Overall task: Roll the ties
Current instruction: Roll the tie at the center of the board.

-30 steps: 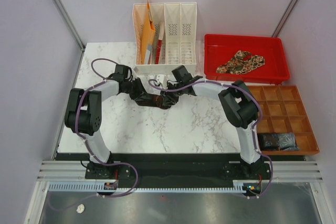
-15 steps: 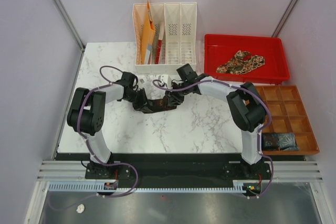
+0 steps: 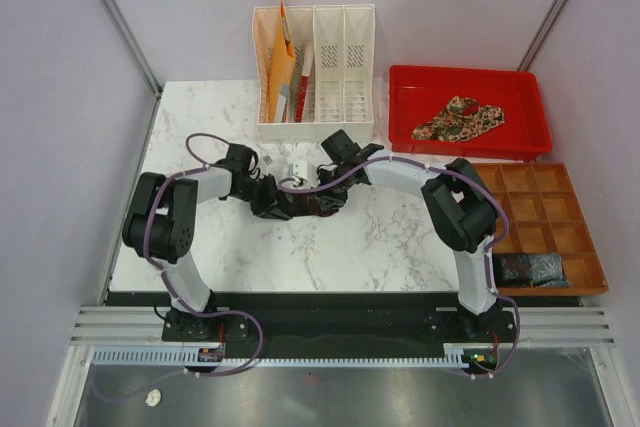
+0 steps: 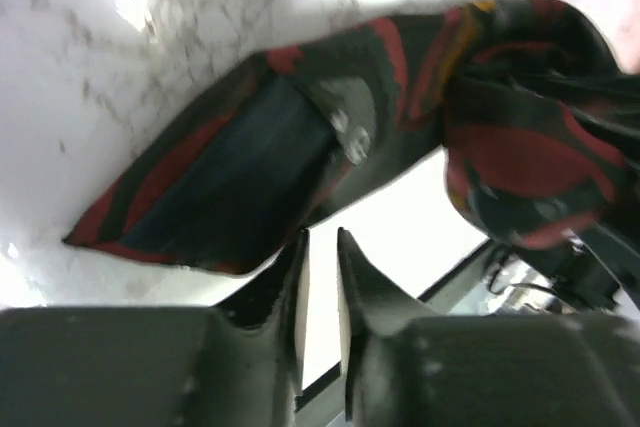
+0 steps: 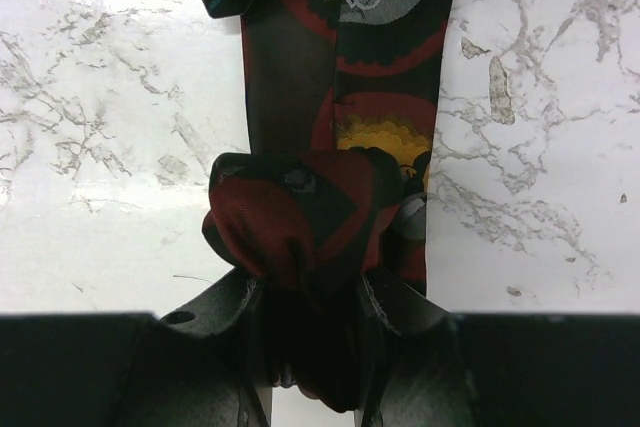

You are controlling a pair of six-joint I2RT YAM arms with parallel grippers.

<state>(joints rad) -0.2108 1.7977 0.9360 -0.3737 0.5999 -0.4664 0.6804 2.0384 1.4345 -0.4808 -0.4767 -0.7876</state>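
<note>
Dark red-patterned tie (image 3: 298, 204) lay crumpled on the marble table (image 3: 350, 247), toward the far middle, just near of the white file holder (image 3: 330, 67) and stretched between the two grippers. Right gripper (image 3: 320, 195) came in from the right. In the right wrist view its fingers were closed on a bunched wad of the tie (image 5: 340, 97), and the flat strip of fabric ran away from them across the marble. Left gripper (image 3: 263, 194) sat at the tie's left end. In the left wrist view its fingertips (image 4: 300, 247) stood only a slit apart, white table showing in the gap and no cloth between them; the tie (image 4: 230, 177) lay folded just beyond the tips. Whether the tips touched the fabric edge could not be told. Tan paisley tie (image 3: 462, 117) lay loose in the red tray (image 3: 465, 71) at far right. Dark speckled tie (image 3: 530, 268) sat bundled in the nearest row of the brown compartment organiser (image 3: 540, 192) at right. Orange folders (image 3: 280, 62) stood in the file holder's left slots.
</note>
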